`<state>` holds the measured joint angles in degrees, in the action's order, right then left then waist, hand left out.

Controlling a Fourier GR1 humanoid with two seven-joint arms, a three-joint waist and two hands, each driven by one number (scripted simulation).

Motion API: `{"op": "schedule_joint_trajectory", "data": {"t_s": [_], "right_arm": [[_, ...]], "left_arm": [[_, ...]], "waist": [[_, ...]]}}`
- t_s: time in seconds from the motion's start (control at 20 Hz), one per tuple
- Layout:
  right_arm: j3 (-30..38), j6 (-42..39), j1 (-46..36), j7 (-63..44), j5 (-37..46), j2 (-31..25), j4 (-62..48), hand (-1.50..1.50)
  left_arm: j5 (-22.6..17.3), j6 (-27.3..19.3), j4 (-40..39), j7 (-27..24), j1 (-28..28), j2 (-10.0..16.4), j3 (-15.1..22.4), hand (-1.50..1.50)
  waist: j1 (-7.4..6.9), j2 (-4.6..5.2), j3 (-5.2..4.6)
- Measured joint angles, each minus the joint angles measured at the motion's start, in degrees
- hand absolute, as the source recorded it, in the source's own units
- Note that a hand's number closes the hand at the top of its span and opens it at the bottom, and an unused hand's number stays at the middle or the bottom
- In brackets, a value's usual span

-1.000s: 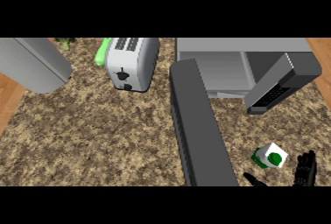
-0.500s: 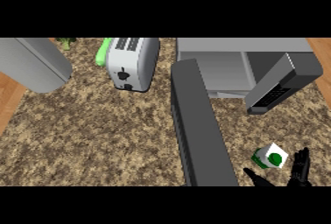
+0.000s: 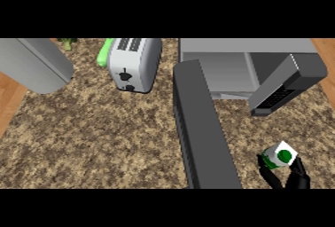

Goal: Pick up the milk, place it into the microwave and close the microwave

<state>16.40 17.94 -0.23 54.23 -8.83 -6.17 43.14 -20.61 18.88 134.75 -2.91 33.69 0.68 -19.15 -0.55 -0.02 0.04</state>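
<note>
The milk (image 3: 279,156), a small white carton with a green spot and green sides, stands on the speckled counter at the lower right. My right hand (image 3: 288,178) comes up from the lower edge beneath it, with the thumb against the carton's left side and the fingers against its right side. The grey microwave (image 3: 226,71) sits at the upper right with its cavity open. Its long dark door (image 3: 201,133) swings out toward me, just left of the milk. My left hand does not show.
A dark panel with buttons (image 3: 282,86) juts from the microwave's right side, above the milk. A silver toaster (image 3: 134,62) stands at top centre, a green object (image 3: 104,54) beside it. A large grey body (image 3: 33,64) fills the upper left. Wood borders the counter (image 3: 9,104) at the left.
My right hand has moved left and up to the milk, and thumb and fingers have drawn in against its sides. The carton has shifted a little right and up; the microwave door has not moved.
</note>
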Motion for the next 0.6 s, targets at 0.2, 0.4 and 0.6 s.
{"op": "schedule_joint_trajectory", "data": {"t_s": [0.2, 0.4, 0.6], "right_arm": [[-0.3, -0.1, -2.9, 2.6, 1.7, -1.0, -3.2, 1.5], [0.4, 0.4, -4.8, 4.8, 1.9, -0.8, -4.3, 1.5], [-1.7, -3.1, -7.2, 5.1, 3.1, -2.3, -5.2, 1.5]], "left_arm": [[-0.8, 0.6, -0.5, -0.1, -0.8, 0.2, -1.0, -1.5], [-0.6, 0.0, 0.0, 0.0, -0.7, -0.1, -0.3, -1.5], [-0.8, 0.5, -0.2, -0.5, 0.2, 0.1, -0.4, -1.5]], "waist": [[0.0, -0.02, -0.11], [0.02, -0.01, -0.06], [-0.39, 0.01, 0.0]]}}
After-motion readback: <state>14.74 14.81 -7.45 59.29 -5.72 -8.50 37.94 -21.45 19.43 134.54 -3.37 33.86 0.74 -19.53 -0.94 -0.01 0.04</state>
